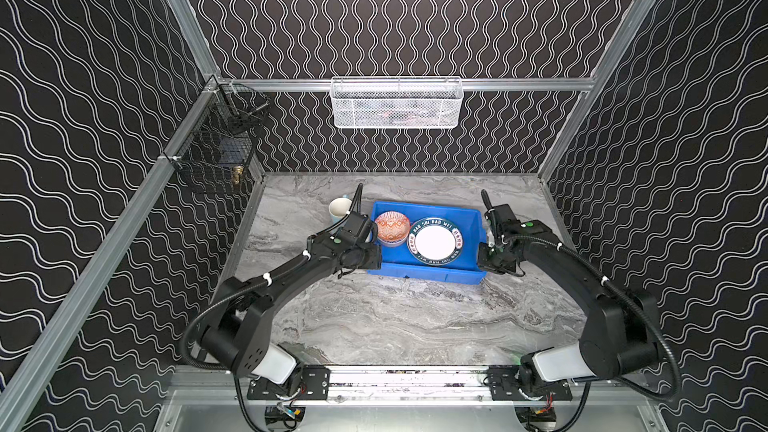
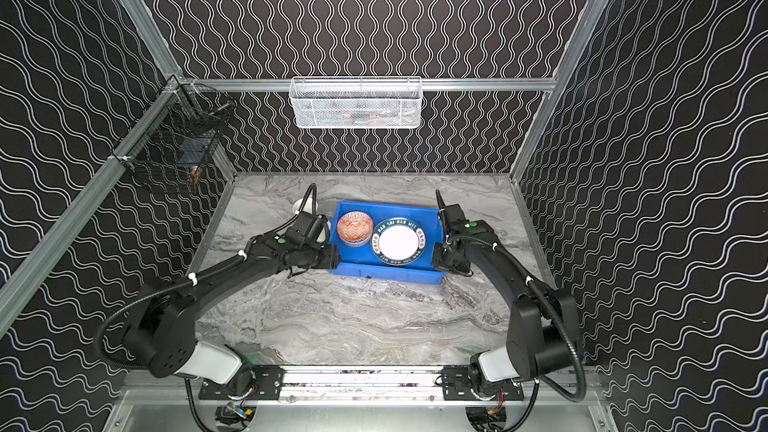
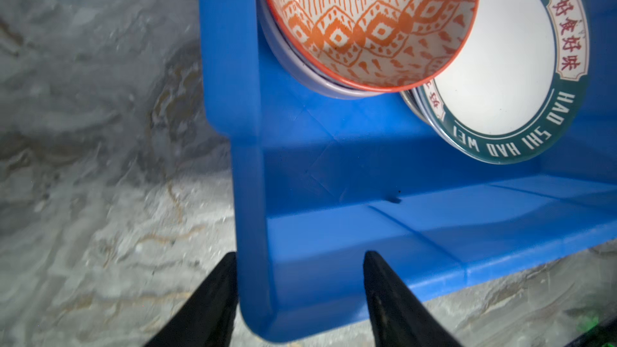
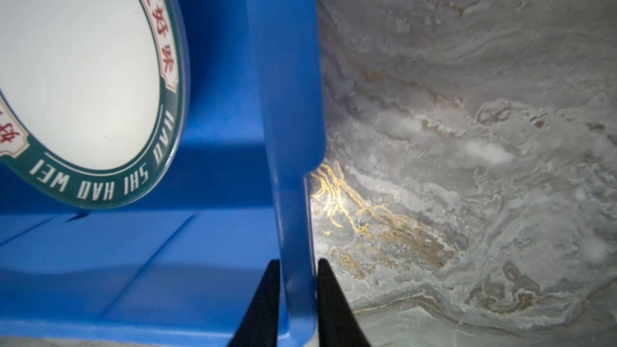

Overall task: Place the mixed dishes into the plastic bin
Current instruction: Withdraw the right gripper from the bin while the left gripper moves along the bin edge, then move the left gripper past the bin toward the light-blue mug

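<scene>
The mug [image 1: 340, 209] stands outside, on the bench just left of the bin [image 1: 424, 206], toward the far edge; the left end effector [image 3: 298, 252] straddles the bin's left wall, released, so a lift now would likely tip the bin; bowl [image 1: 392, 226] and plate [image 1: 435, 241] inside could slide; the right end effector [image 4: 297, 261] is clenched on the right wall, a thin hold that may slip.
</scene>
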`<state>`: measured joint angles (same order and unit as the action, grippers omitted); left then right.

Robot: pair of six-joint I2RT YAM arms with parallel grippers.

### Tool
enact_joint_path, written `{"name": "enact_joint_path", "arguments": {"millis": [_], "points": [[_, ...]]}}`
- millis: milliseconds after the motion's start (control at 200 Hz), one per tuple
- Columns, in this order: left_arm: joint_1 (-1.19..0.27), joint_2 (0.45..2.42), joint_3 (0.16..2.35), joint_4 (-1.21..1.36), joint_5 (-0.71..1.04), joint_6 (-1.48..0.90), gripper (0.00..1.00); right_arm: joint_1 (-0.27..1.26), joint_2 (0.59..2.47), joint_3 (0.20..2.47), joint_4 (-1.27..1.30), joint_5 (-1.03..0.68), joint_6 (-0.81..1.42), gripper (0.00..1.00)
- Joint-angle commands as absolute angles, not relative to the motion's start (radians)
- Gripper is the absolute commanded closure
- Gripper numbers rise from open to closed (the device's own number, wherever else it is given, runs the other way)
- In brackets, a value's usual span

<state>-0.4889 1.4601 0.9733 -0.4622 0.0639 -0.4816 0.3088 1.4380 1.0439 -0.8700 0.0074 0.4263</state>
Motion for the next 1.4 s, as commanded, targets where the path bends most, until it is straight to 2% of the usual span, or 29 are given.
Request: {"name": "enact_joint_path", "arguments": {"millis": [0,285,475,616,861,1026,1126,1276,1396], "points": [[-0.515,1.401,0.913,-0.519,0.097,-0.509,0.38,0.362,1.401,1.003,-0.883,-0.008,0.512,0.77],[-0.626,1.222,0.765,-0.567,0.094,-0.633,0.38,0.431,1.305,0.897,-0.931,0.005,0.595,0.76],[-0.643,1.105,0.713,-0.658,0.07,-0.67,0.38,0.463,1.263,0.837,-0.935,-0.022,0.609,0.73],[-0.659,1.051,0.71,-0.68,0.049,-0.697,0.35,0.472,1.225,0.837,-0.961,-0.005,0.611,0.67],[-0.66,1.097,0.746,-0.722,0.054,-0.669,0.26,0.472,1.218,0.976,-1.079,0.057,0.568,0.5],[-0.655,1.128,0.888,-0.806,-0.038,-0.618,0.18,0.472,1.23,1.109,-1.127,0.072,0.545,0.44],[-0.6,1.173,1.009,-0.832,-0.082,-0.561,0.16,0.472,1.244,1.183,-1.125,0.053,0.522,0.39],[-0.387,1.273,1.102,-0.762,0.01,-0.486,0.16,0.472,1.283,1.266,-1.089,0.028,0.478,0.36],[-0.288,1.408,1.186,-0.713,0.02,-0.449,0.16,0.472,1.325,1.324,-1.083,0.035,0.451,0.37]]}}
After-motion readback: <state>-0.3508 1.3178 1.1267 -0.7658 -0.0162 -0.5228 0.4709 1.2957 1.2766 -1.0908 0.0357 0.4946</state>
